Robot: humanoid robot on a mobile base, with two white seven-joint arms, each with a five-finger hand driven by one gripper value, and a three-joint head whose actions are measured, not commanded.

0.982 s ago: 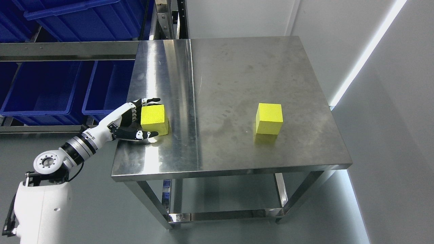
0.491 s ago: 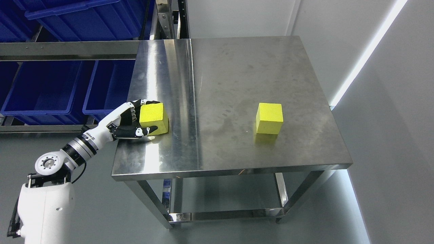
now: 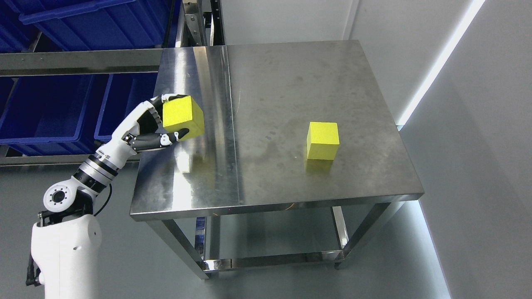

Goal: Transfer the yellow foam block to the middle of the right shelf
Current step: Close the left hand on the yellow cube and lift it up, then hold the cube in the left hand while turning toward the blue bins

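Note:
My left hand is shut on a yellow foam block and holds it tilted, a little above the left part of the steel table. Its fingers wrap the block's top left edge and the thumb presses below it. A second yellow foam block stands on the table right of the middle, far from the hand. The left arm comes up from the lower left. My right arm is out of view.
A metal shelf rack with several blue bins stands to the left of the table. A white wall runs along the right. The table has low crossbars between its legs.
The left hand closed on the block and lifted it off the table, tilting it. The whole picture has shifted slightly left, so the camera moved.

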